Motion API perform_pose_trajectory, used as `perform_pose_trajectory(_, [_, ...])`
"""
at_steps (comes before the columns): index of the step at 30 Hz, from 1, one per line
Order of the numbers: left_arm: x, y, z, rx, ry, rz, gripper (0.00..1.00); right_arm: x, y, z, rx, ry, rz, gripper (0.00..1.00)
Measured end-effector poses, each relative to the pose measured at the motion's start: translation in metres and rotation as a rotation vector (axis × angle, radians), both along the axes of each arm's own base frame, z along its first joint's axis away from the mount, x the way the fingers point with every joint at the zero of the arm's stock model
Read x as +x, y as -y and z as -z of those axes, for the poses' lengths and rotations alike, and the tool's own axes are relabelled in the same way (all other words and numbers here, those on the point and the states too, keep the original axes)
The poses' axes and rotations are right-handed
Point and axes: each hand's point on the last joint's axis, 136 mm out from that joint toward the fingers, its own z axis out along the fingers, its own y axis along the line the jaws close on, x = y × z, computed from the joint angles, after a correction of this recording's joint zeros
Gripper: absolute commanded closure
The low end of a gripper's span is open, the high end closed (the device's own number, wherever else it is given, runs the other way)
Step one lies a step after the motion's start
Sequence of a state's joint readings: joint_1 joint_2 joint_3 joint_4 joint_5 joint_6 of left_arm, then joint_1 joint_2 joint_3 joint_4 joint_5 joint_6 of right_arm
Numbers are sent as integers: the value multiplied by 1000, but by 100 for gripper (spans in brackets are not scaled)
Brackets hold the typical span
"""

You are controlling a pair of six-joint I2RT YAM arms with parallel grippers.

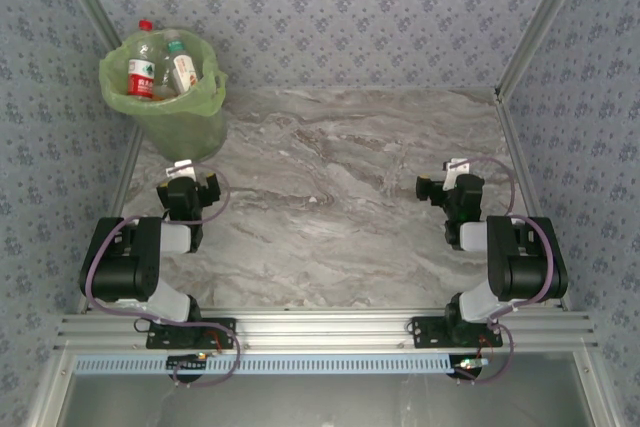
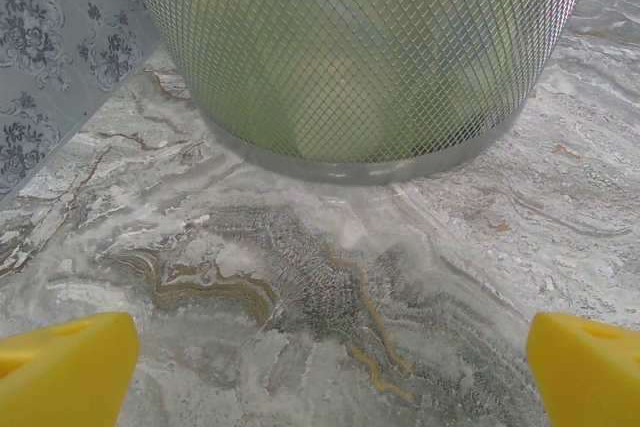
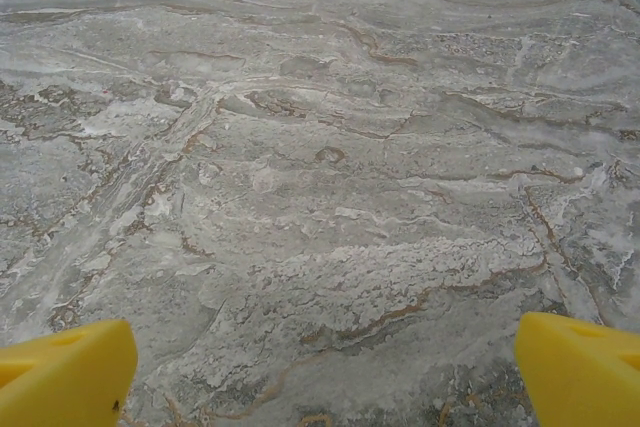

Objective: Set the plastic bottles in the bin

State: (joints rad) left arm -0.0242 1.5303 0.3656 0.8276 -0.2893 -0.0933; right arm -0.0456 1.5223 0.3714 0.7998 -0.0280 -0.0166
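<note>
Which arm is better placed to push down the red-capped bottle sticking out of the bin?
Left. The left gripper, open, sits just before the bin with the red-capped bottle; the right gripper is across the table.

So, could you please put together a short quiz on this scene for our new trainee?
1. True or false: the left end effector is shut on a bottle.
2. Where does the bin stand? A) at the far-left corner of the table; B) at the near-right corner; C) in the centre.
3. From the top view, how many plastic bottles can you count in the bin?

Key:
1. False: its jaws stand open with nothing between them.
2. A.
3. Two, standing side by side.
</note>
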Motion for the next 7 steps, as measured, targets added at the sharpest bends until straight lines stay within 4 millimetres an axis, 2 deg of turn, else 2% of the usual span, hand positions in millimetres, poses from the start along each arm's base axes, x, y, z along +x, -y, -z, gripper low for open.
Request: perform_pose_trajectory(7, [0, 0, 0, 0, 0, 0, 1, 0, -1, 0, 2, 0, -3, 1])
